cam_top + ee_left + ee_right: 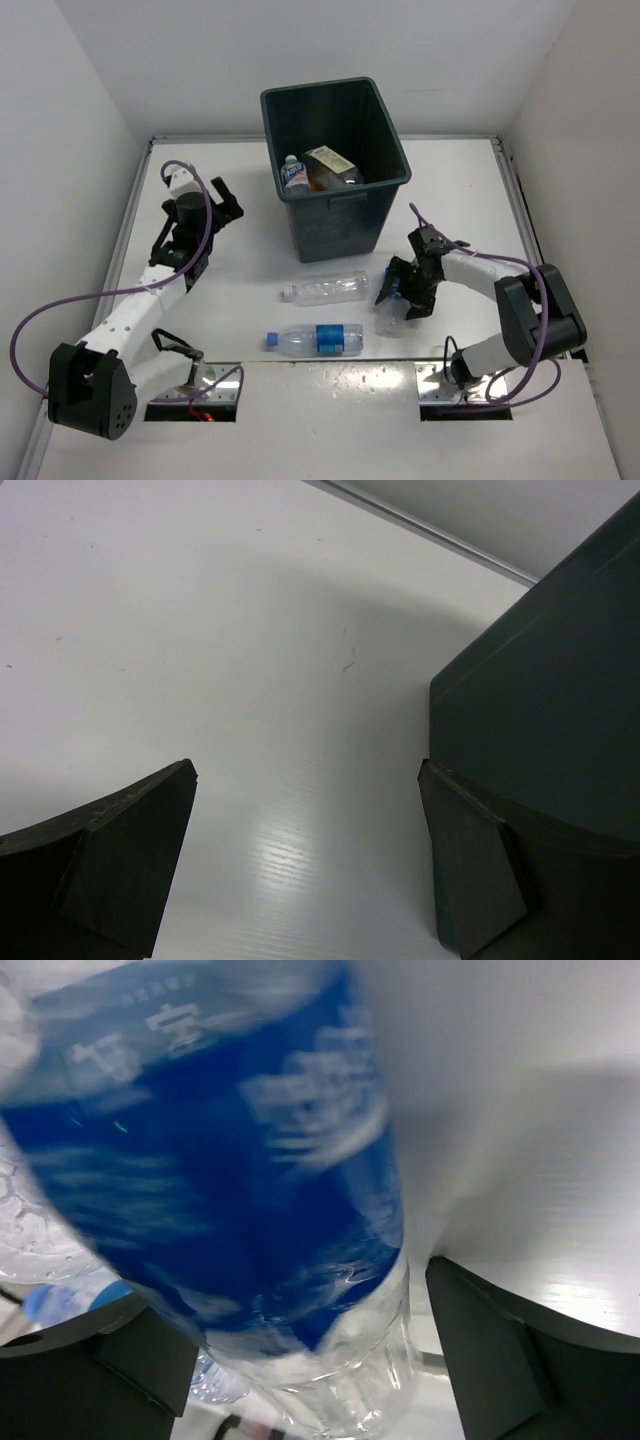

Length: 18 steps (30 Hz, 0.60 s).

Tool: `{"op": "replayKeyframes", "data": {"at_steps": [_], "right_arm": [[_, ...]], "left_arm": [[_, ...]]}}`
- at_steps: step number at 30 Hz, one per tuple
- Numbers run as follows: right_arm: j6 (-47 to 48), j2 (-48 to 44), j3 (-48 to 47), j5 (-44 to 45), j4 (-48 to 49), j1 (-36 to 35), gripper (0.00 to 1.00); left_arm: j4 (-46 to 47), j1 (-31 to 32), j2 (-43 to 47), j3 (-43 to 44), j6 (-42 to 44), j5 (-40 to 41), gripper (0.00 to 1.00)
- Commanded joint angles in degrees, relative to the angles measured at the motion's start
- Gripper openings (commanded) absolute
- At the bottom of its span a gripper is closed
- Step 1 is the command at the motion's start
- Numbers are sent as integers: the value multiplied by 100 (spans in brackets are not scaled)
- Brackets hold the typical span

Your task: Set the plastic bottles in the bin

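Note:
The dark grey-green bin stands at the back middle of the table, with a white-blue labelled bottle inside it. An unlabelled clear bottle and a blue-labelled bottle lie on the table in front of it. My right gripper is open around a third bottle. In the right wrist view this bottle has a blue label and fills the space between the fingers of the gripper, with a gap at the right finger. My left gripper is open and empty, left of the bin.
An orange-brown bottle also lies in the bin. In the left wrist view the bin's wall is close on the right of the gripper, above the white table. White walls enclose the table on three sides.

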State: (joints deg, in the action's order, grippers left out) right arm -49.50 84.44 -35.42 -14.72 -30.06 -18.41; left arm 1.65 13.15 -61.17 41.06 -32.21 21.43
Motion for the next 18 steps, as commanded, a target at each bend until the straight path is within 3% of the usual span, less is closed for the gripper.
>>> {"op": "replayKeyframes", "data": {"at_steps": [1,3,7,12,18], "right_arm": [[186,195,298,22,141,197,84],[186,134,299,22,141,285,80],[239,-226,133,-31,-201,628,55],[239,-1201,-692,5,-886,1409,51],[11,-1035,-3492,759,-1608,1481,41]], "left_arm": [[-7,21,114,-36,21,159,100],[-7,21,114,-89,21,160,100],[-7,21,114,-89,21,160,100],[-7,21,114,-142,21,160,100],[116,21,114,-195,-110,107,100]]}}
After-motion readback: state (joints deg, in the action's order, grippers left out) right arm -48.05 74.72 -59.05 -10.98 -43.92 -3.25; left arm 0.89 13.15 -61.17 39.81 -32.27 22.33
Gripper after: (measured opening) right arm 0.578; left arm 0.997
